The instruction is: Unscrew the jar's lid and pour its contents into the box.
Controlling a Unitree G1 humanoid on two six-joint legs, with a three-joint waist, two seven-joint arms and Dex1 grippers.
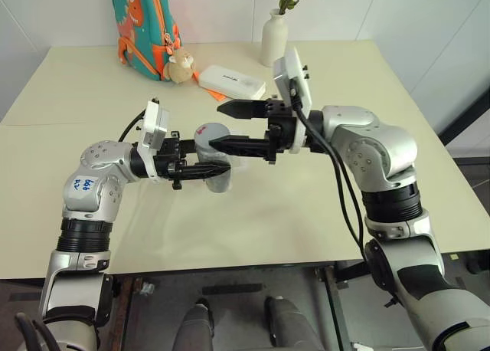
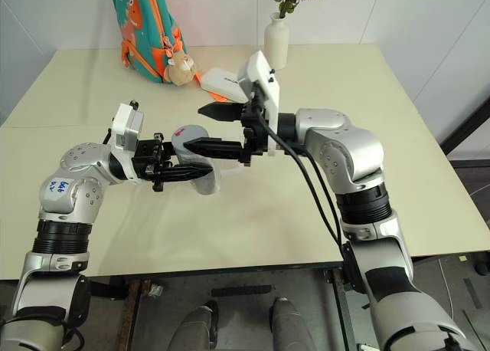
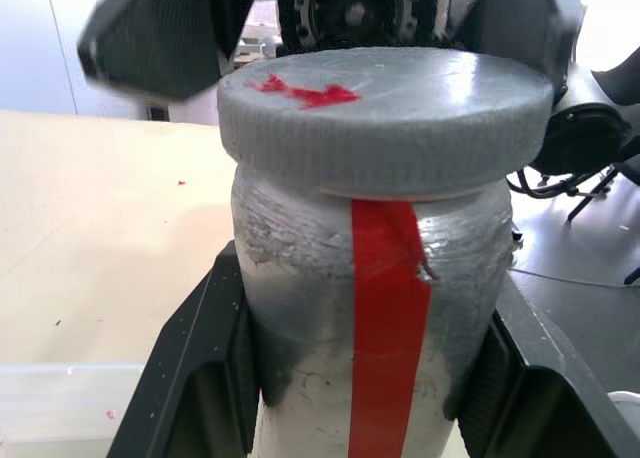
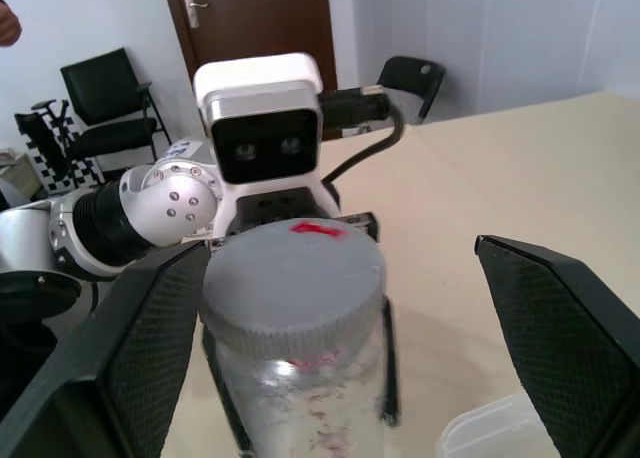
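Right wrist view looks straight along the right gripper (image 4: 340, 348), its two black fingers spread wide apart with nothing between them but air on either side of the lid (image 4: 293, 281). One finger (image 4: 150, 338) stands just beside the lid's ribbed edge; the other finger (image 4: 565, 328) stands well off it. The lid, a flat grey cap with a red mark on top, sits screwed onto the jar (image 3: 375, 318), and the jar stands upright, its long axis vertical, lid uppermost.

From the head camera, the right gripper points level toward the robot's left, and the lid lies directly ahead of it, between the two fingers. The left gripper (image 1: 200, 169) comes in level from the opposite side and is clamped tight around the jar's body below the lid, holding it above the table (image 1: 306, 213). The right arm is therefore the one placed to work the lid; by the look of it, the fingers need to close evenly on the rim before any turn about the jar's upright axis.

Beyond the jar, a corner of the clear plastic box (image 4: 490, 428) lies on the table below it, near the jar's base.
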